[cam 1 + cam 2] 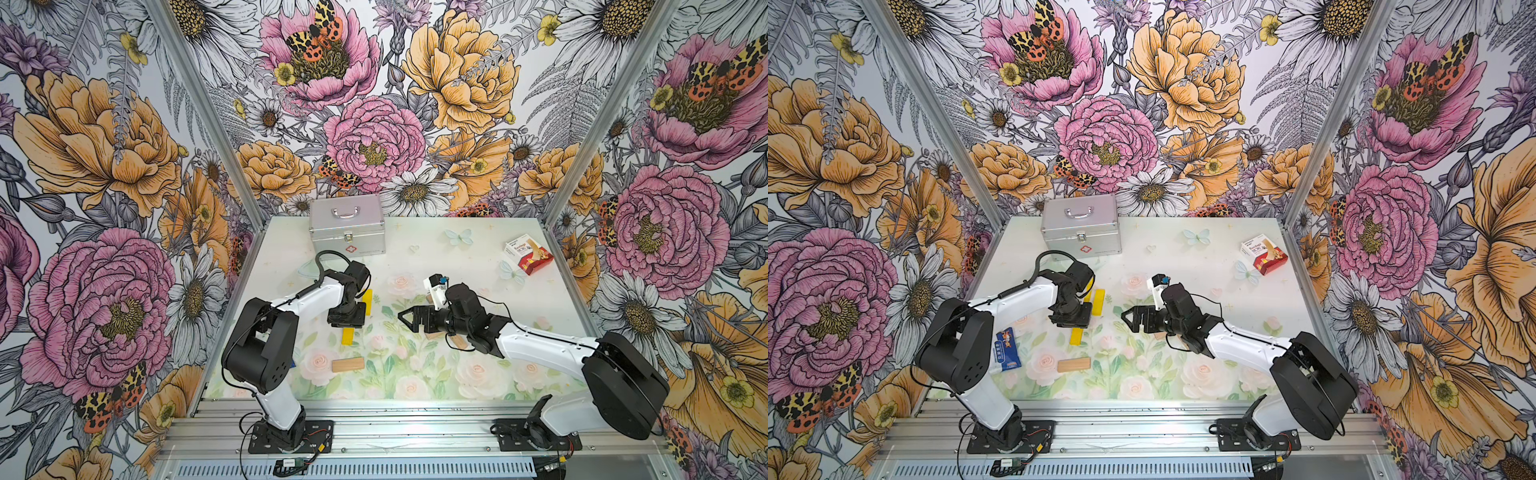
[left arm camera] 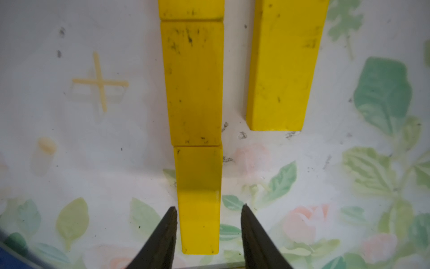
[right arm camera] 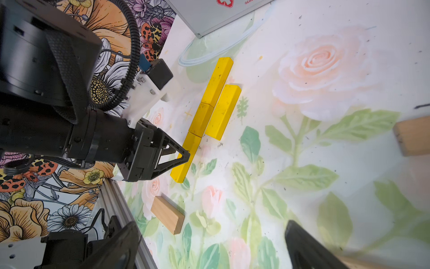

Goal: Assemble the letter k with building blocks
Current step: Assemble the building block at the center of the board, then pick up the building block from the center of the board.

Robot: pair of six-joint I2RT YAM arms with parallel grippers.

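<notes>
Three yellow building blocks lie end to end in a straight line like the stem of the letter k [image 3: 201, 118]. A fourth yellow block [image 2: 283, 67] lies parallel beside that line. My left gripper [image 2: 208, 206] points down over the nearest block of the line [image 2: 197, 186]. It is open, its fingers astride that block, with a gap showing on one side. My right gripper [image 3: 213, 223] hovers wide open over the mat with nothing between its fingers. A pale wood block [image 1: 348, 364] lies flat toward the front. Another wood block [image 3: 411, 136] lies near the right arm.
A silver case [image 1: 347, 224] stands at the back left. A red-and-white carton [image 1: 528, 257] sits at the back right. A blue-white sachet [image 1: 1005, 349] lies by the left arm's elbow. More wood blocks [image 1: 459, 341] lie partly hidden under the right arm.
</notes>
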